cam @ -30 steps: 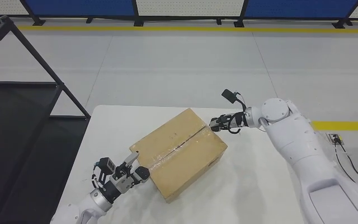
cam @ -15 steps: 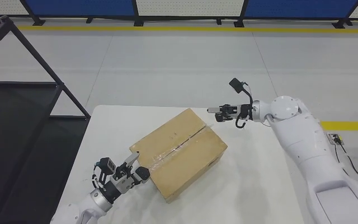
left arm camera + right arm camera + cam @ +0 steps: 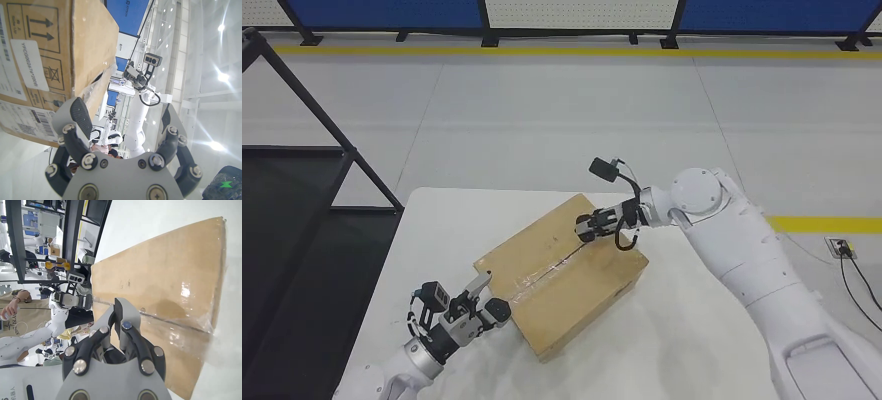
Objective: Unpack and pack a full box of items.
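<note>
Top view: closed brown cardboard box sits skewed near the middle of the white table, flaps down, clear tape running along the centre seam. Left gripper is at the box's near-left end, level with the seam's end, fingers spread. Right gripper is over the far end of the lid, just above the seam; the arm comes in from the right side of the table. Black metal rack stands on the floor, off the table's left edge. Left wrist view: left gripper has its two pads wide apart with nothing between them; one pad lies against or just in front of the box's upper edge where the tape wraps over, contact not resolvable. Labels and handling symbols are on that end face. Right gripper shows farther off, above the lid. Right wrist view: right gripper has its fingers pressed together, holding nothing, tip over the tape on the lid of the box; cannot tell if it touches. Left gripper shows at the box's far end.
</note>
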Action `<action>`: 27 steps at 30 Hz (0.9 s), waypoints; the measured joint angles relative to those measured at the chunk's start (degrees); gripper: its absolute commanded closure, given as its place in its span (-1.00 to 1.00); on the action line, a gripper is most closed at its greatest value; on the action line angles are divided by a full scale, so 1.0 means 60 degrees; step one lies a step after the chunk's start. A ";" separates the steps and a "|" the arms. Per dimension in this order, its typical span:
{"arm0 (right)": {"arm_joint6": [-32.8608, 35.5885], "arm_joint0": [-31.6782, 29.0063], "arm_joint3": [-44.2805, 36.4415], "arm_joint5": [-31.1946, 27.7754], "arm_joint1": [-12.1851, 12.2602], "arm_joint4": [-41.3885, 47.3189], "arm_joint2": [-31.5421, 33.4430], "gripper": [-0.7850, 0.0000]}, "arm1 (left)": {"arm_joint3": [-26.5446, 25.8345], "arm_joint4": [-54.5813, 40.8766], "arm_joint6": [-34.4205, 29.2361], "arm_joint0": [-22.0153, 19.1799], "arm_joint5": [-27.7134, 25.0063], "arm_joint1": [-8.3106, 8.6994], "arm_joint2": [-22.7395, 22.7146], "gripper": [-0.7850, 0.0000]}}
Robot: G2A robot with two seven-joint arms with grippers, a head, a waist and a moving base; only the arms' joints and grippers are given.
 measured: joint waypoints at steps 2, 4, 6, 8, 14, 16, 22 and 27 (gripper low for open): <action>-0.0187 0.0023 0.0074 0.0242 -0.0060 -0.0241 -0.0158 1.00 | 0.0004 0.0000 -0.0023 -0.0008 0.0013 0.0004 0.0005 -1.00; -0.0584 0.0076 0.0215 0.0506 -0.0108 -0.0666 -0.0291 1.00 | 0.0009 -0.0001 -0.0046 -0.0018 0.0009 0.0008 0.0006 -1.00; -0.0606 0.0048 0.0313 0.0537 -0.0148 -0.0622 -0.0314 1.00 | 0.0021 -0.0019 -0.0061 -0.0025 0.0003 0.0011 0.0003 -1.00; -0.0364 0.0064 0.0435 0.0518 -0.0163 -0.0532 -0.0332 1.00 | 0.0035 -0.0046 -0.0065 -0.0034 -0.0001 0.0014 -0.0015 -1.00; 0.0017 0.0056 0.0449 0.0233 -0.0072 -0.0705 -0.0233 1.00 | 0.0059 -0.0056 -0.0098 -0.0042 -0.0001 0.0026 -0.0024 -1.00; 0.0018 -0.0009 0.0386 0.0317 -0.0007 -0.0762 -0.0140 1.00 | 0.0067 -0.0031 -0.0127 -0.0046 0.0006 0.0030 -0.0002 -1.00; 0.0140 -0.0147 0.0082 0.0977 0.0087 -0.1226 -0.0161 1.00 | 0.0069 -0.0016 -0.0146 -0.0069 0.0015 0.0038 0.0034 -1.00; 0.0476 -0.0257 -0.0380 0.0774 0.0011 -0.0991 -0.0260 1.00 | 0.0084 -0.0055 -0.0115 -0.0045 -0.0021 0.0044 0.0003 -1.00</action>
